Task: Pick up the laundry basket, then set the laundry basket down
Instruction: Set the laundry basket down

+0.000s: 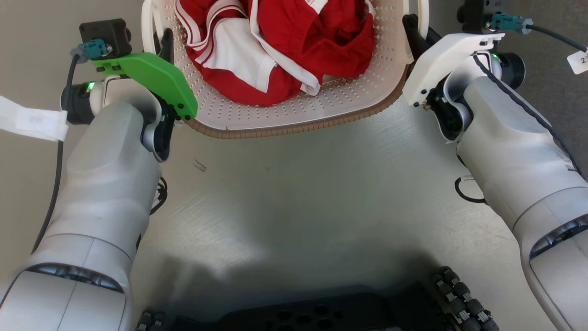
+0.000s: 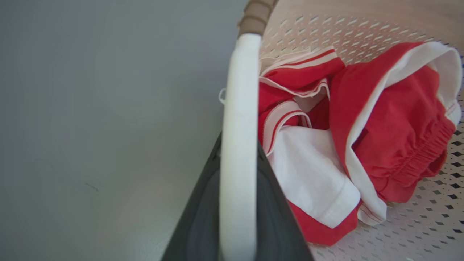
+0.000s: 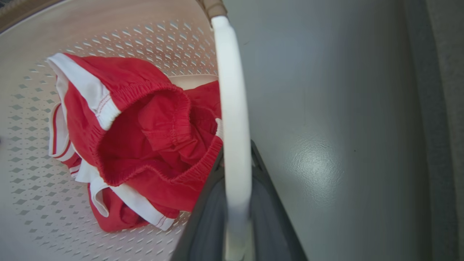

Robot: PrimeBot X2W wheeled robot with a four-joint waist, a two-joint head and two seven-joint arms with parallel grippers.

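The laundry basket [image 1: 294, 115] is cream-white and perforated with a brown woven-look rim [image 1: 275, 132]. It sits at the top middle of the head view and holds red and white clothes [image 1: 294, 41]. My left gripper [image 1: 164, 43] is at its left side. In the left wrist view the white loop handle [image 2: 239, 108] runs between the dark fingers of the left gripper [image 2: 239, 152], which is shut on it. My right gripper [image 1: 413, 30] is at the basket's right side, and the right gripper [image 3: 235, 156] is likewise shut on the other white handle [image 3: 232, 90]. The basket's underside is hidden.
Smooth grey floor [image 1: 298, 197] stretches between my arms. My black base [image 1: 321, 317] lies along the bottom edge. A darker, rougher strip of floor [image 1: 551, 87] runs at the far right. A black cable loop [image 1: 466, 191] lies beside the right forearm.
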